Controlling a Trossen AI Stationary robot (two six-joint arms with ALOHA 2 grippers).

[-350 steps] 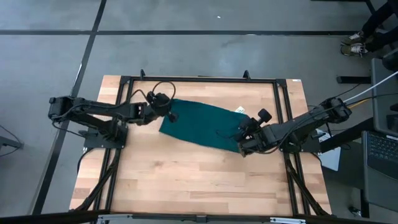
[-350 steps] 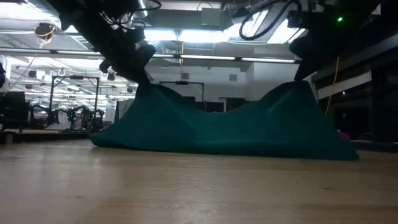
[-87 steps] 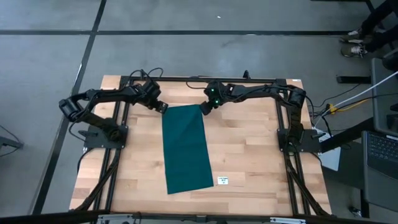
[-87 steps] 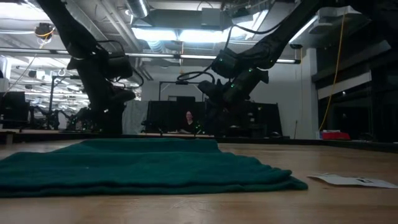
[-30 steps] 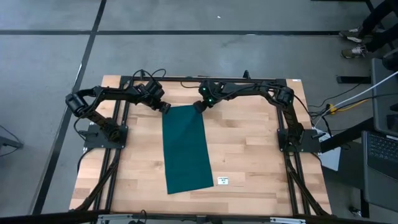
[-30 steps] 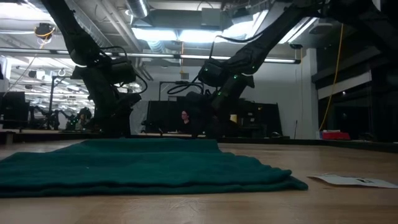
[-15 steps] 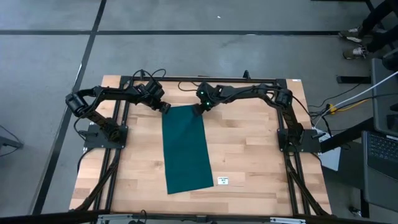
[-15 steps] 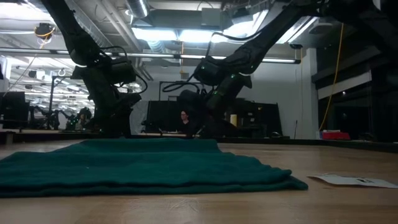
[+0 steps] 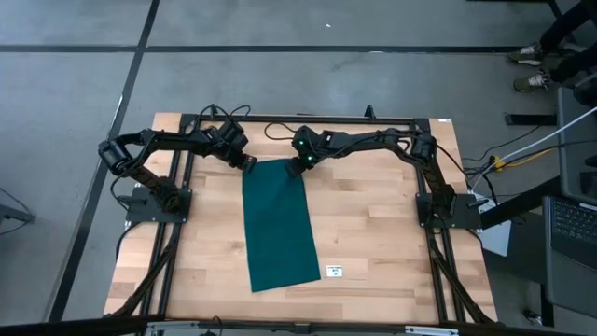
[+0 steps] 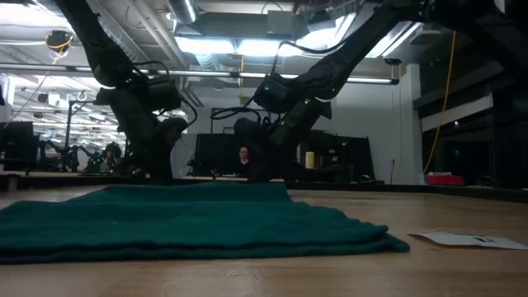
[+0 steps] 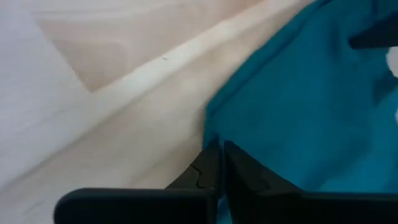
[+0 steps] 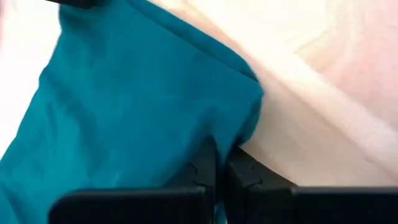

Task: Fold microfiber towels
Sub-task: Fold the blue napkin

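The dark teal towel (image 9: 278,222) lies flat on the wooden table as a long strip folded in layers, running from far to near; it also shows in the low view (image 10: 190,224). A small white tag (image 9: 334,272) lies beside its near right corner. My left gripper (image 9: 248,162) is shut at the towel's far left corner. My right gripper (image 9: 300,165) is shut at its far right corner. My left gripper pinches the towel's far left corner (image 11: 214,134) between its two shut fingers, coming slanting down from the far left. The corner stays low at the table; the rest lies flat. My right gripper pinches the towel's far right corner (image 12: 244,127) between its two shut fingers, coming slanting down from the far right. The cloth bunches slightly at the fingers and the corner stays low at the table.
A black frame rail (image 9: 298,119) runs along the table's far edge just behind both grippers. Bare wood (image 9: 382,224) lies to the right and left of the strip. A person (image 10: 244,162) sits far off in the room behind.
My right gripper has gone a little toward the table's left and near edge, onto the towel's far right corner. The towel lies as before.
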